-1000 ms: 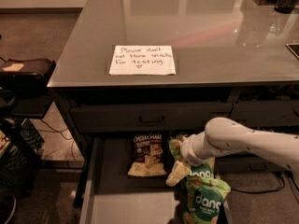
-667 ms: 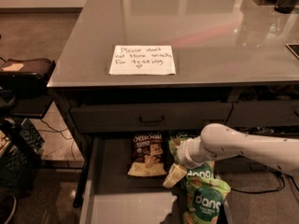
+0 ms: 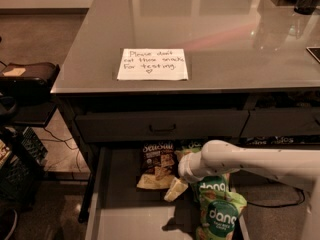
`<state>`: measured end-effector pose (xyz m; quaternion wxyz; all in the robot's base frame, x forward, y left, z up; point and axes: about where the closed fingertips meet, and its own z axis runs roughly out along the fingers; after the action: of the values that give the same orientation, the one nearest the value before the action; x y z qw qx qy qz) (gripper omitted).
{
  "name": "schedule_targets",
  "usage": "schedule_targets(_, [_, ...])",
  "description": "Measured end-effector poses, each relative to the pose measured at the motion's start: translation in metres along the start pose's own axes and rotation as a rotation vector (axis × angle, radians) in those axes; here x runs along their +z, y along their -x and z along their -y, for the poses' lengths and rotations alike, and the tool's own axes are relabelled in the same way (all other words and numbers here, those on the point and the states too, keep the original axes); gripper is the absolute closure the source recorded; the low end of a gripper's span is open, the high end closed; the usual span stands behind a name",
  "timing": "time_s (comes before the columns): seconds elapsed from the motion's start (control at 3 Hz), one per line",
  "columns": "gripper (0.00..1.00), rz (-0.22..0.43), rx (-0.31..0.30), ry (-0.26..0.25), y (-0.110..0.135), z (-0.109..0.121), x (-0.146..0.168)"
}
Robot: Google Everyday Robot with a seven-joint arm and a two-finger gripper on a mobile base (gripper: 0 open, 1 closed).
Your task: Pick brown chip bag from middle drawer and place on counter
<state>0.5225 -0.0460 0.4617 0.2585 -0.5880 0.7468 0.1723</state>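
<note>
Step in hand: the reach into the middle drawer [image 3: 125, 219], which stands pulled out below the closed drawer front [image 3: 162, 126]. No grasp yet, as I judge it.

Gripper [image 3: 176, 188]: down inside the drawer, at the end of the white arm [image 3: 250, 164] coming in from the right. It sits just beside the lower right corner of the brown chip bag [image 3: 156, 164]. I cannot tell whether it touches the bag, but it is wide open.

Bag: lying flat on the drawer floor near the back, script end toward the counter [image 3: 240, 29], cream edge toward me. Not lifted.

Next move, my estimate: shift left over the bag, close on it, lift clear of the drawer front, then carry it up to a bare patch of counter away from the note [image 3: 152, 64]. The bag is thin and flat, so pinching an edge looks safest.

Count:
- brown chip bag: 1
- dang bags [image 3: 220, 216]: 2 with readable logos; a green scrap behind the arm may be a 3rd
- note: 1
</note>
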Motion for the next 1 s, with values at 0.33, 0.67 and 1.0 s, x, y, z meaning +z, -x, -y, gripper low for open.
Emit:
schedule_targets(0.33, [0.0,0.001,-0.027,-0.011,0.004,0.003,0.025])
schedule_targets(0.67, [0.0,-0.022,-0.073,-0.035,0.004,0.009,0.048])
schedule_targets(1.0, [0.0,-0.042,-0.096,-0.057,0.001,0.02,0.064])
